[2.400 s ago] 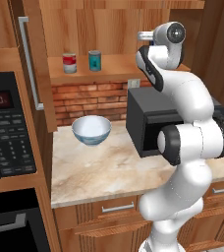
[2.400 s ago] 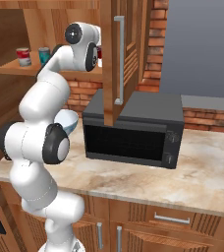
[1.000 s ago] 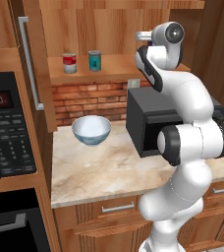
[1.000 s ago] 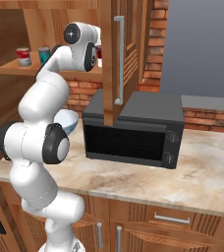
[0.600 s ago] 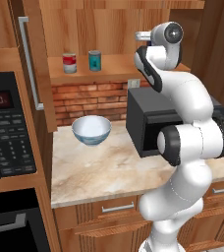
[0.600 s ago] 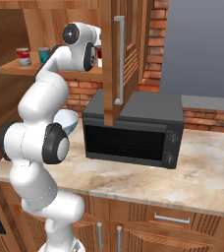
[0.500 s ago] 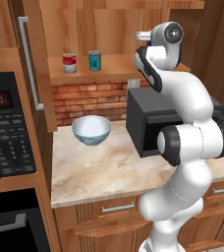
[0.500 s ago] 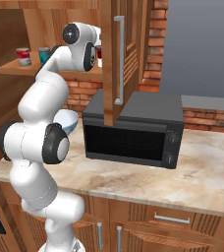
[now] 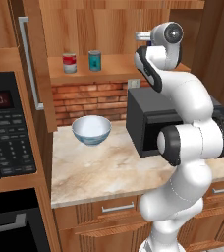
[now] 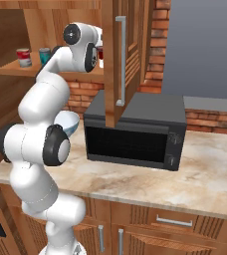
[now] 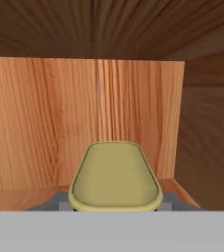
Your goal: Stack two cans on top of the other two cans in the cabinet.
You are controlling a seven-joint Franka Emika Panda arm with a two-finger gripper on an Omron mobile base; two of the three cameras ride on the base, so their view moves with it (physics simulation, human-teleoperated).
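The white arm is reaching up into the light brown wood-grain wall cabinet (image 9: pixel 119 37), its claw pressed together on a can with a dull yellow top (image 11: pixel 115 176) (body colour hidden from the hand camera), facing the cabinet's back wall. On the plank shelf, far left, a silver can with a red and white label (image 9: pixel 70 62) is standing just beside a teal can with silver rims (image 9: pixel 95 60), apart, both upright. Below, a pale blue bowl (image 9: pixel 91 130) is sitting on the marble counter (image 9: pixel 94 172) left of the black microwave (image 10: pixel 135 132).

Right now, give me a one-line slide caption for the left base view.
White arm reaching up to the cabinet shelf, right of a red-labelled can and a teal can; bowl and microwave on the counter below.
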